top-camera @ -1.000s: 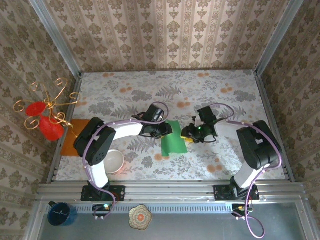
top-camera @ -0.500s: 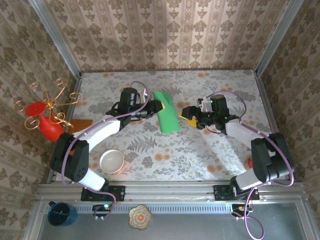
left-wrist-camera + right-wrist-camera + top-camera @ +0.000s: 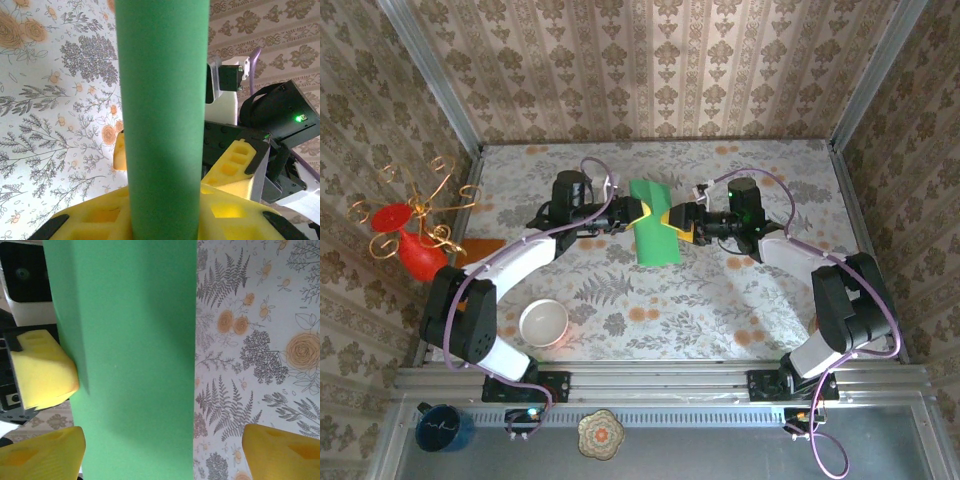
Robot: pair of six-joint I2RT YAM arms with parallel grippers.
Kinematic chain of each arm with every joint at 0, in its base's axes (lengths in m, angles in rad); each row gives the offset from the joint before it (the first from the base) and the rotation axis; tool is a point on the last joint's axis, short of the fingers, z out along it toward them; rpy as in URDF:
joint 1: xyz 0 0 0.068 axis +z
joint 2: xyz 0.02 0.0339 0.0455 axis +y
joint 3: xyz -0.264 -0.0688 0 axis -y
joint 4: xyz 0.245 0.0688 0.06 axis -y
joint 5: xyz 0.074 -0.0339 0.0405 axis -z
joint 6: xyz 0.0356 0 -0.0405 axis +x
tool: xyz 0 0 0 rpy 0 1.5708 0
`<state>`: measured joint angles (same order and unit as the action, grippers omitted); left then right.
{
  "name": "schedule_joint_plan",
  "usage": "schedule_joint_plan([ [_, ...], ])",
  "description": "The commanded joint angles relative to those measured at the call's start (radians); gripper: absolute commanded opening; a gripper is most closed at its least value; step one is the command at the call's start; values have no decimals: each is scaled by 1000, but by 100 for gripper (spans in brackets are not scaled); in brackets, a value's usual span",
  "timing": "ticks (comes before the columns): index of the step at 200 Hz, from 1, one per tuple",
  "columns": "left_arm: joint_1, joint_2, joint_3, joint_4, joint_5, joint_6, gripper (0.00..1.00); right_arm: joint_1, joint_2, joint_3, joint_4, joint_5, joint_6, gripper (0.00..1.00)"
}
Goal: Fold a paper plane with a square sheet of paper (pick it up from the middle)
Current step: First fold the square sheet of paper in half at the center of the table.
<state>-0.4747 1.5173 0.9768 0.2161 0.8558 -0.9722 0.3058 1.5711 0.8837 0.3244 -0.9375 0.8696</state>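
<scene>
From here the sheet of paper (image 3: 654,228) reads plain bright green at frame centre, flanked by the yellow fingers of the left pincer (image 3: 640,213) and the right pincer (image 3: 678,222). The worktop (image 3: 740,300) carries grey ferns and orange blossoms on white. The walls (image 3: 650,70) are beige damask stripes. At left I see an orange sheet (image 3: 480,247), red ornaments (image 3: 420,257) on gold wire, and a white bowl (image 3: 528,322).

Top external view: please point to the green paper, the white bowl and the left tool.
green paper (image 3: 656,238), top external view, middle of its face
white bowl (image 3: 544,324), top external view, its bare inside
left tool (image 3: 640,212), top external view, between its fingertips
</scene>
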Motion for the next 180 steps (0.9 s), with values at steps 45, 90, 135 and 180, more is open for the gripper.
schedule_joint_plan([
  [45,13,-6,40,-162,6,111,29,1,-18,49,34,-71,6,61],
  [90,13,-4,43,-192,0,128,28,1,-26,42,8,-58,-18,47],
  [135,13,-3,45,-193,-1,128,28,1,-15,60,-61,-43,-54,25],
  [180,13,-22,49,-243,-58,139,41,-2,-34,90,-189,27,-116,0],
])
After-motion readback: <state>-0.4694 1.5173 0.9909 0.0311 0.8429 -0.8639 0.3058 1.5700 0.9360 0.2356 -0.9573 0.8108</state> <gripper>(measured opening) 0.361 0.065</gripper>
